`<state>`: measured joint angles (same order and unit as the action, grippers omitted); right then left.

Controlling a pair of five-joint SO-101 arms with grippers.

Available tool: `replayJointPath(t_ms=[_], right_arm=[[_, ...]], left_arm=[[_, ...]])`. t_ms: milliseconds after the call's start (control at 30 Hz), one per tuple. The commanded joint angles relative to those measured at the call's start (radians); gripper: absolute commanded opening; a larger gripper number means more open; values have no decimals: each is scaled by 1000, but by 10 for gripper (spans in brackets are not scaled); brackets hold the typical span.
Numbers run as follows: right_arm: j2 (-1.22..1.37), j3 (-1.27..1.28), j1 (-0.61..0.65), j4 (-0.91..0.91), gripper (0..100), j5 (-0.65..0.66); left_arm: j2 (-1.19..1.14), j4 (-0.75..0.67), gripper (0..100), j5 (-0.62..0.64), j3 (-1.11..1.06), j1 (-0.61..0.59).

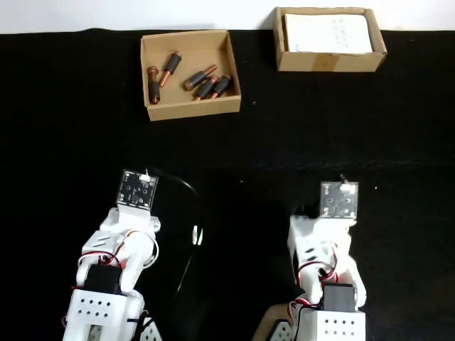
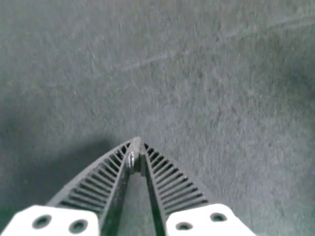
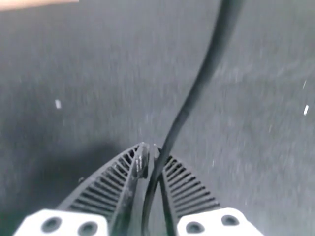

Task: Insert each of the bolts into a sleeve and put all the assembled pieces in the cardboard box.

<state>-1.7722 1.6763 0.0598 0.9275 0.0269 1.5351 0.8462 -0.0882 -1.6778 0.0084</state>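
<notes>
High view: assembled pieces [image 1: 199,77] in box [image 1: 192,108]

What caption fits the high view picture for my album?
Five sleeved bolts lie in the cardboard box, beyond two arms.

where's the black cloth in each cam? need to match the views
High view: the black cloth lies under the box of bolts and the box with paper, and runs to the picture's near edge.
Left wrist view: the cloth lies beyond the left gripper.
Right wrist view: the cloth lies beyond the right gripper, with a black cable crossing in front.
Shared landmark: the cloth itself, plain and dark in all three.
</notes>
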Motion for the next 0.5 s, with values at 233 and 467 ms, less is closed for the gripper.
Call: replayJointPath(t_ms=[233, 467], right_arm=[[-22, 128, -7, 168, 18, 9], [-16, 128, -8, 168, 18, 11]], left_arm=[[38, 124, 9, -3, -27, 8], [38, 124, 9, -3, -27, 7]])
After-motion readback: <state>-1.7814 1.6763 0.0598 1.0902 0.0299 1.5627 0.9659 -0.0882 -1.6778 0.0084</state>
